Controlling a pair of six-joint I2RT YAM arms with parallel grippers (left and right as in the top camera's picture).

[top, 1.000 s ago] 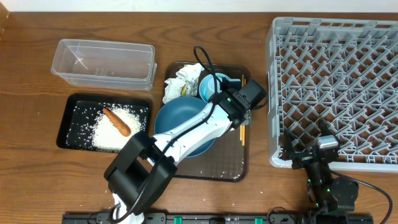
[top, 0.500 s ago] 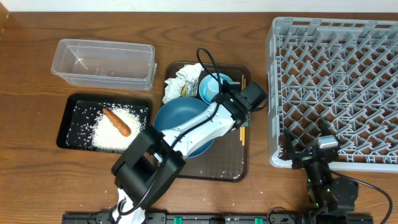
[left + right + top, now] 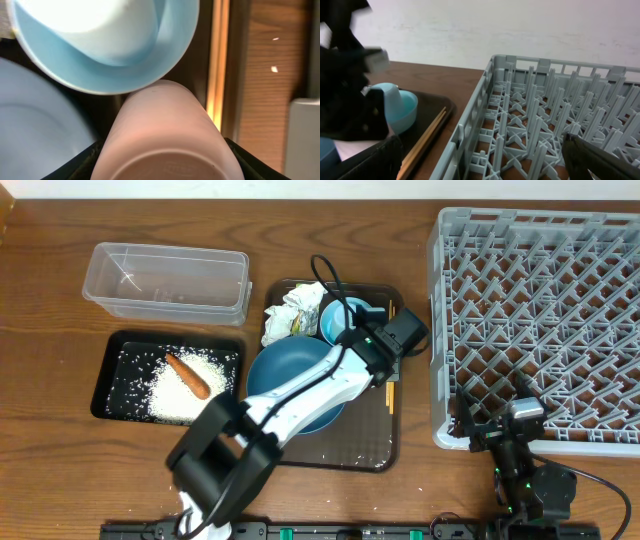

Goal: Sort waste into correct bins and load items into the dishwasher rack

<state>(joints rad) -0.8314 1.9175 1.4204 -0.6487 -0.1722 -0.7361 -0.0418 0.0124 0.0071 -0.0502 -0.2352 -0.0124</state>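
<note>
My left gripper (image 3: 376,350) reaches over the brown serving tray (image 3: 350,445) and is shut on the pale-pink cup (image 3: 165,130), which fills the space between its jaws (image 3: 165,162). The pale-blue bowl (image 3: 338,320) sits just beyond the cup, touching it in the left wrist view (image 3: 100,75). The large dark-blue bowl (image 3: 285,380) is on the tray's left. The chopsticks (image 3: 389,395) lie along the tray's right side (image 3: 215,60). Crumpled wrappers (image 3: 295,310) lie at the tray's back. My right gripper (image 3: 497,432) is open and empty (image 3: 480,162) at the grey rack's (image 3: 540,320) front edge.
The clear tub (image 3: 165,280) stands at the back left. The black tray (image 3: 112,370) in front of it holds the rice (image 3: 185,398) and the carrot (image 3: 187,375). Rice grains are scattered on the brown tray's front. The rack (image 3: 545,125) fills the right side.
The left arm's elbow swayed slightly to the side and back. The left gripper stays at the cup. The right arm has not moved.
</note>
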